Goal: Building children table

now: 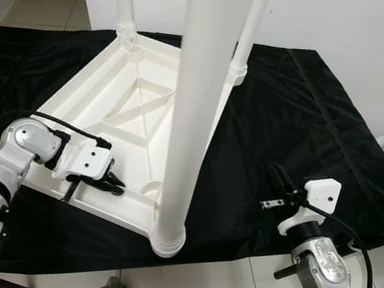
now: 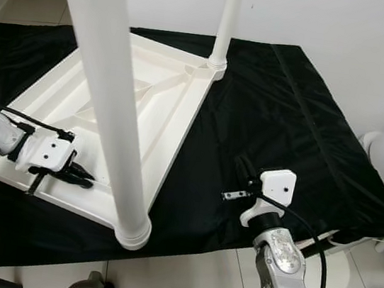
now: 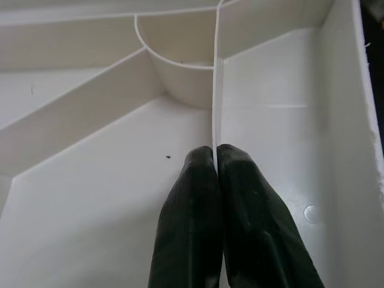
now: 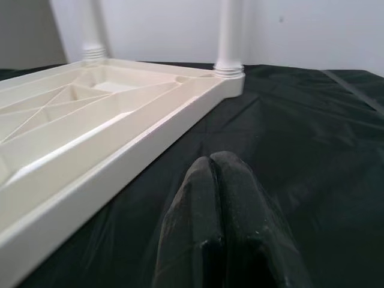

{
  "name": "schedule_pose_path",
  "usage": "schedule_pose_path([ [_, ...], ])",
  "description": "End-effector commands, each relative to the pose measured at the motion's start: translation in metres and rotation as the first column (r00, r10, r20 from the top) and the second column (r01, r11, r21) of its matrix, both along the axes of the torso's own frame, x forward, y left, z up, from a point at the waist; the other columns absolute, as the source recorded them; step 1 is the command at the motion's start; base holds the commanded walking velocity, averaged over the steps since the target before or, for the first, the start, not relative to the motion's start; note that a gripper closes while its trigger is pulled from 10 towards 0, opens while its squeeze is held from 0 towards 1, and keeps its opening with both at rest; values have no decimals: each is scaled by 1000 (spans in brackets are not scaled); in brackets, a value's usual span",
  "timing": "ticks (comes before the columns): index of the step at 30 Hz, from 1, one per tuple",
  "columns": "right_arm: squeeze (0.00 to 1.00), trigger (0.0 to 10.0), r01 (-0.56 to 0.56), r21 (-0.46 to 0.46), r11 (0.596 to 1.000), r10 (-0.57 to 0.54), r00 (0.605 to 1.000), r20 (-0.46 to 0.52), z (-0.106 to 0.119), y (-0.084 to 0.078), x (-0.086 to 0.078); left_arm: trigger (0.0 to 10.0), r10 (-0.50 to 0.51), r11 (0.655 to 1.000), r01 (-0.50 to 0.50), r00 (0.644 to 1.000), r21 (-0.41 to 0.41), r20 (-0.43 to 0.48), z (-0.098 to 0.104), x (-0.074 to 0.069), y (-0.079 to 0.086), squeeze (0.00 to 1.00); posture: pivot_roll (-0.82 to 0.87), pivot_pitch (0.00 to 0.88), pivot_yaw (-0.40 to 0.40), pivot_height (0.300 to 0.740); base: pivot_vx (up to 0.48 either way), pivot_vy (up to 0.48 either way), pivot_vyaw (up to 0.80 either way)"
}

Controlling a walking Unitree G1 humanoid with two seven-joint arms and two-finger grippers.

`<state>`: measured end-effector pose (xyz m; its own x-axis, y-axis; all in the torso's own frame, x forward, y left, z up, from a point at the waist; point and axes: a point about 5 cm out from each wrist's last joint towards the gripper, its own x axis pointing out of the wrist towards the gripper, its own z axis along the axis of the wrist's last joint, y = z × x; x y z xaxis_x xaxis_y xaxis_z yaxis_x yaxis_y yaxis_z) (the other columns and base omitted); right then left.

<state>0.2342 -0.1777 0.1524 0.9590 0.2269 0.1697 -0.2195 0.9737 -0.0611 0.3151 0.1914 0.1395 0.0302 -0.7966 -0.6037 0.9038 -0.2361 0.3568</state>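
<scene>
The left end effector (image 1: 111, 181), fingers pressed shut and gripping a thin rib, rests inside the upturned white tabletop (image 1: 128, 117), near its near-right corner. The tabletop lies on a black sheet (image 1: 287, 129) on a table with four legs (image 1: 192, 115) standing fitted. The right end effector (image 1: 277, 177), also closed but empty, hovers over the sheet. No leg seems left to fit.

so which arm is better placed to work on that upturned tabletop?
Left. Its tool already sits inside the upturned tabletop on a rib; the right tool hangs apart over the black cloth.
</scene>
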Motion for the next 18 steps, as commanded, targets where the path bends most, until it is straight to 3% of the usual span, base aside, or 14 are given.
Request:
schedule_pose_path([
  [1,0,10000,40,0,999,-40,999,15,3,-3,2,0,237,951,-217,969,-219,68,2,14,-12,0,61,92,10,740,0,0,0],
  [5,0,10000,70,-1,998,-69,997,29,5,-6,4,0,257,943,-227,961,-243,101,3,16,-20,0,57,91,13,740,0,0,0],
  [7,0,10000,79,-2,997,-78,996,33,6,-7,3,0,280,920,-254,959,-300,47,5,17,-28,0,53,91,18,740,0,0,0],
  [12,0,10000,85,3,996,-85,996,31,7,-8,2,0,297,907,-264,953,-329,54,8,18,-34,0,48,93,20,740,0,0,0],
  [18,0,10000,91,5,996,-91,995,31,7,-8,2,0,472,841,-417,877,-344,89,9,36,-42,0,43,93,13,740,0,0,0],
])
